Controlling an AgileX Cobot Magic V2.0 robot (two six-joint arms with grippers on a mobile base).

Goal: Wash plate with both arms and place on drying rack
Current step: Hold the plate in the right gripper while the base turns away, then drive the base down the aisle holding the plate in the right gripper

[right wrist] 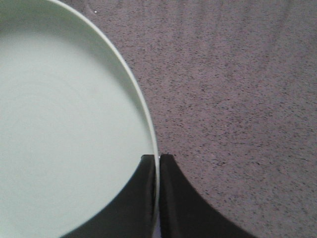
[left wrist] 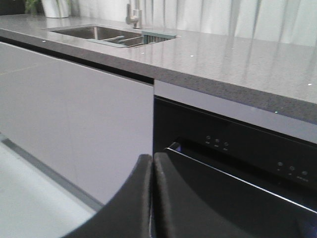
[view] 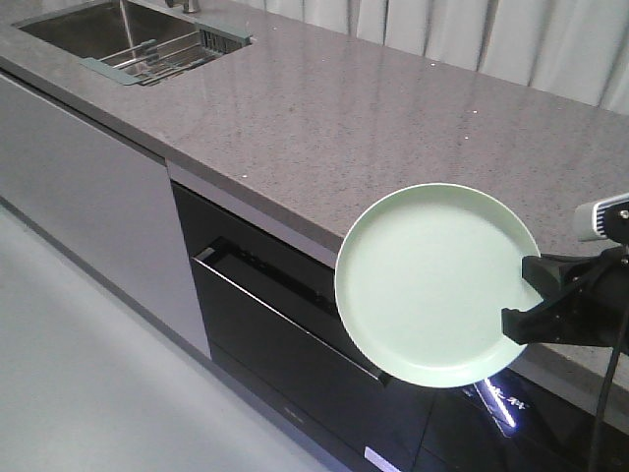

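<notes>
Right gripper [right wrist: 158,157] clamped on plate [view: 432,280] rim; left gripper [left wrist: 152,157] fingers together. We note countertop [view: 393,108] between plate and drying rack [view: 162,54].

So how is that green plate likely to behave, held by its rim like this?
The plate looks stiff: it shows no sag though the right gripper pinches only one spot on the rim. Its smooth, plain surface suggests it could slip or pivot in that narrow pinch. Material is unclear; if ceramic, a drop would probably chip it.

plate [view: 432,285]: pale mint-green, plain | bench [view: 344,108]: grey, fine speckle | drying rack [view: 157,57]: grey-teal ends | appliance front [view: 275,334]: black
</notes>
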